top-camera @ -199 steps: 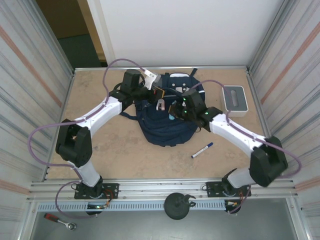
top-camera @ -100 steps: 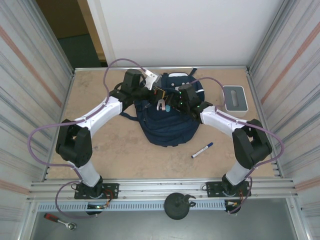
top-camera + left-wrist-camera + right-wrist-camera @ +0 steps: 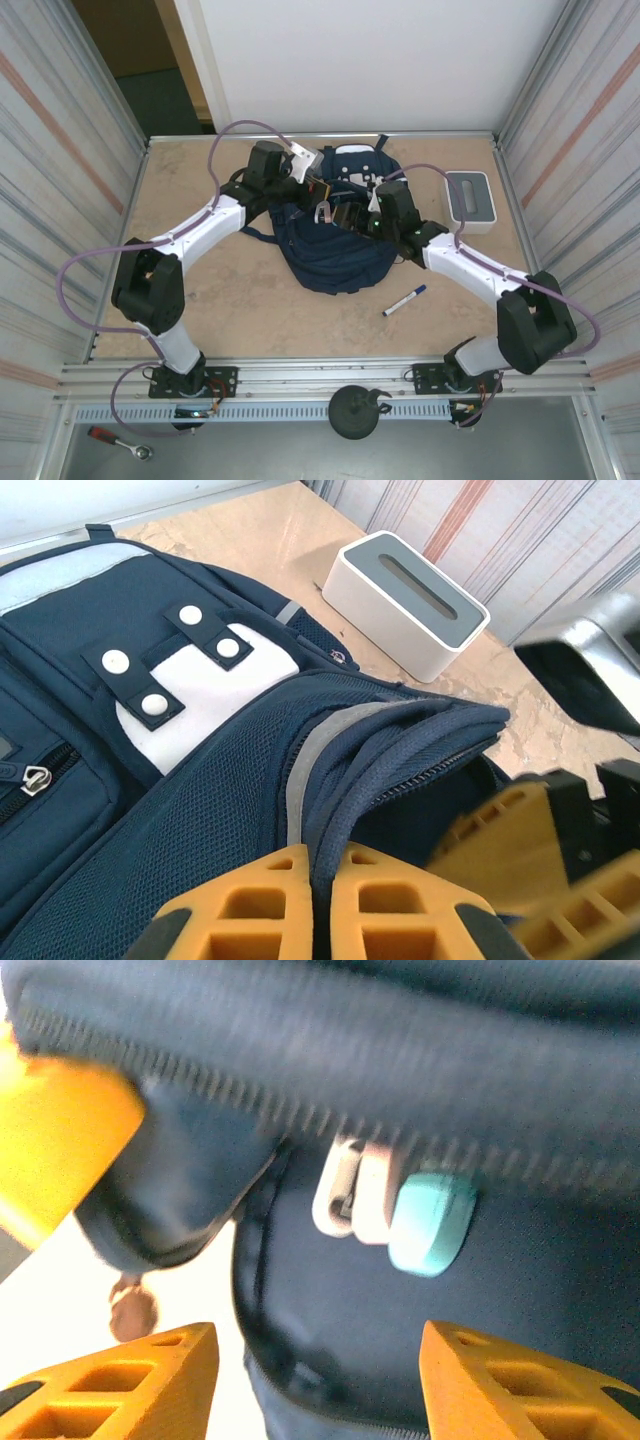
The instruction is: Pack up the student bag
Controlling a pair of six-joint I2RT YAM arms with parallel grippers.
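While left claw (image 3: 320,885) pinches the student bag (image 3: 200,810), right claw (image 3: 315,1360) gapes.

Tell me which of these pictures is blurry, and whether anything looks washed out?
Right wrist view: smeared by blur, the zip of the navy-blue fabric backpack streaky, the tabletop at lower left bleached white. Left wrist view: small white-grey box crisp, the right gripper soft up close. Top external view: sharp, evenly lit.
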